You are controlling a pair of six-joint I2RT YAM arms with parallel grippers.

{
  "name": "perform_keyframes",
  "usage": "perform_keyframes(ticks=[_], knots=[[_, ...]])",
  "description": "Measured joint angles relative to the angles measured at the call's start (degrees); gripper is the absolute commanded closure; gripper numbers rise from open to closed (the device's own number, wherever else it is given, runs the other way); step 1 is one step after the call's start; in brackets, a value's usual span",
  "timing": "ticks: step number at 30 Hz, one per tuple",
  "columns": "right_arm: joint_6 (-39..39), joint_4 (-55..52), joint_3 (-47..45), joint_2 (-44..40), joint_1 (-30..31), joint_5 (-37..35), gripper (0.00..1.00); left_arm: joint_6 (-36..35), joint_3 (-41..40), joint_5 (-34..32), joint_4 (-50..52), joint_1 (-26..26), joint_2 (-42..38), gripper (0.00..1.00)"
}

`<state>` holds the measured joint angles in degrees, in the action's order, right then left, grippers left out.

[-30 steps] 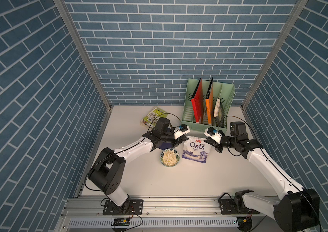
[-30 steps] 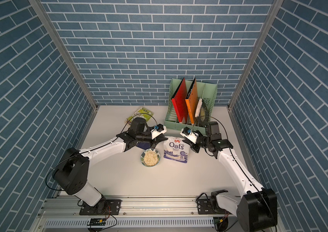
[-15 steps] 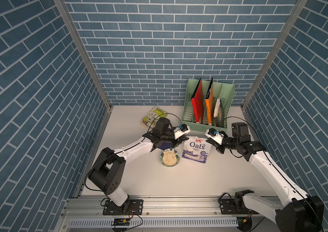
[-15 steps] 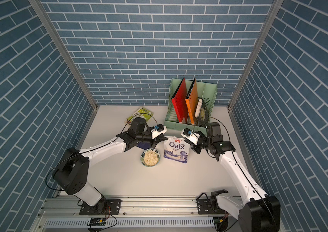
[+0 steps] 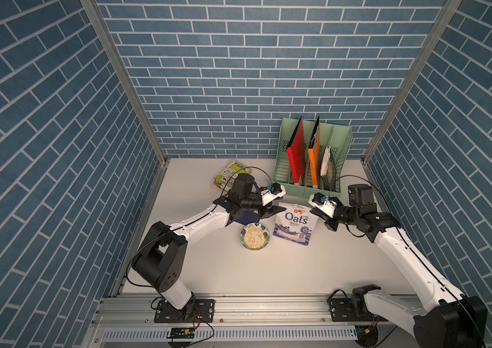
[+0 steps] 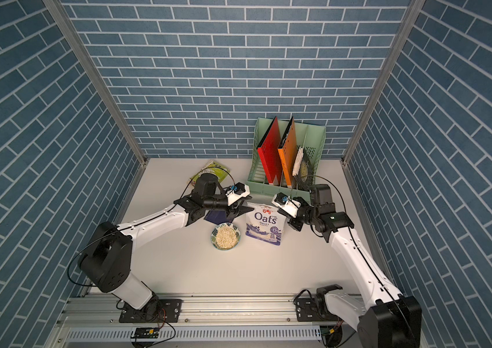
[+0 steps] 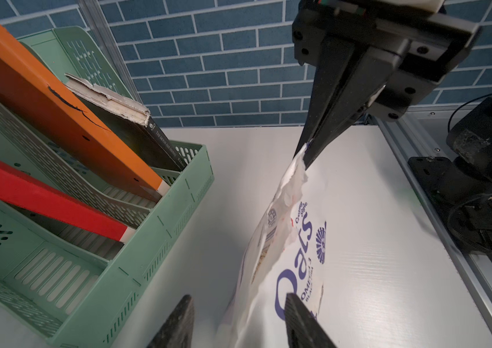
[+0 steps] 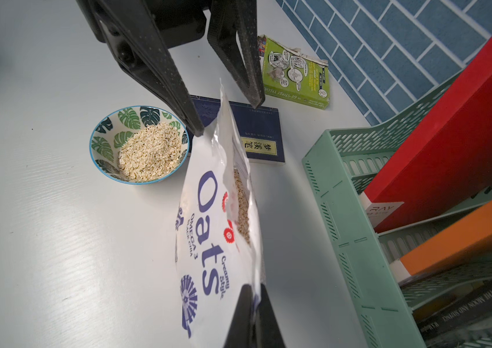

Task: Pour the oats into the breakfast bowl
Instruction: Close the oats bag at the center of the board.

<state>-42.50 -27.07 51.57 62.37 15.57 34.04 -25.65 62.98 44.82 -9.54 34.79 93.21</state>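
**White oats pouch (image 5: pixel 294 224) pinched at one corner beside a filled breakfast bowl (image 5: pixel 242 238)**

Green and covered in small pictures, a book (image 5: pixel 229 176) lies flat at the far left of the white tabletop (image 5: pixel 208 271), close to the back wall.

Next comes the left gripper (image 8: pixel 227 118), reaching in above a dark blue book (image 8: pixel 256 126) that lies flat just behind the bowl. Its jaws stand apart at a middling spread, one finger on each side of the pouch's top left corner. In the right wrist view that corner rises between them, clear of the finger on the book's side. Whether the other finger touches the film I cannot tell.

The leaf-patterned bowl sits upright on the table and holds a heap of pale oats (image 8: pixel 148 153), piled toward the side nearer the pouch.

Just to its right is the pouch, base on the table and leaning back, so that its printed front faces up in both top views. Its mouth is torn open, and the right wrist view shows flakes inside.

The right gripper (image 7: pixel 309 153) is clamped tight on the pouch's top right corner. It pinches the ragged edge, and the film is drawn up to its tips.

Behind the pouch and apart from it stands a mint-green file rack (image 5: pixel 344 150). A red folder (image 5: pixel 296 156), an orange folder (image 5: pixel 315 156) and a worn dark paperback (image 7: pixel 163 144) lean in its slots.
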Motion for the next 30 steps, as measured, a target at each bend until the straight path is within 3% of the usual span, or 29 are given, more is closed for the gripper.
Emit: perform_keyframes(ticks=[9,17,21,25,30], knots=[[0.0,0.02,0.02,0.09,0.02,0.31,1.0,-2.47,4.44,1.01,1.38,1.31,2.8,0.57],[0.02,0.02,0.02,0.09,0.15,0.48,1.0,-4.31,6.93,0.92,5.4,1.7,5.66,0.87],[0.31,0.09,0.09,0.11,0.96,0.07,0.85,-4.81,7.08,1.25,6.27,1.79,5.75,0.99],[0.9,0.92,0.94,0.5,4.26,-1.03,0.68,-4.92,7.08,1.38,6.32,1.79,5.7,1.0],[1.36,2.51,2.62,2.73,7.19,-2.97,0.64,-4.66,6.95,1.4,6.25,1.79,5.57,1.0]])
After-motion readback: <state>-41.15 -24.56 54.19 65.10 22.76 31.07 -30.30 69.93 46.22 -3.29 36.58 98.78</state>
